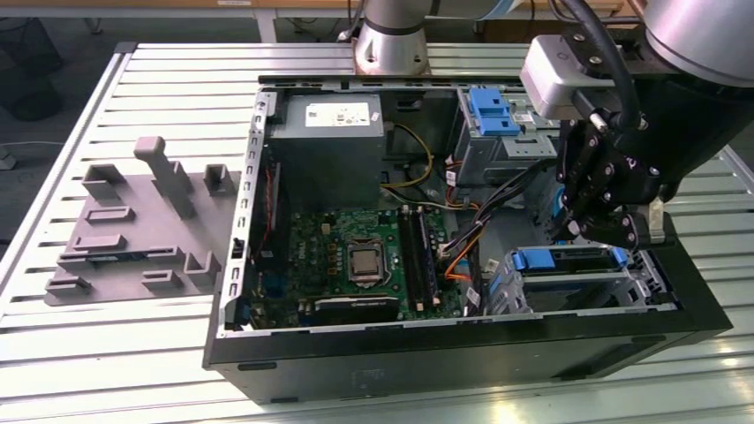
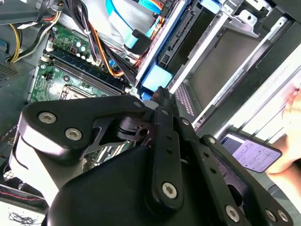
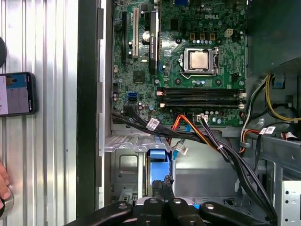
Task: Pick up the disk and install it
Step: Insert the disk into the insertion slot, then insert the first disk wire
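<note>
A phone (image 3: 16, 93) and a hand (image 3: 3, 181) are cut off by the frame edge.

The arm (image 1: 695, 35) enters the exterior view at about one o'clock and bends down toward four o'clock, its black wrist pointing downward. The hand (image 1: 613, 231) hangs at its end, linkages angled down and fingers drawn together at the tip. In both wrist views the finger links converge to a closed point (image 3: 161, 182), nothing seen between them.

disk (image 1: 569, 261): blue-railed drive, seated flat in the metal bay at the case's front corner, exterior view's right.
</note>
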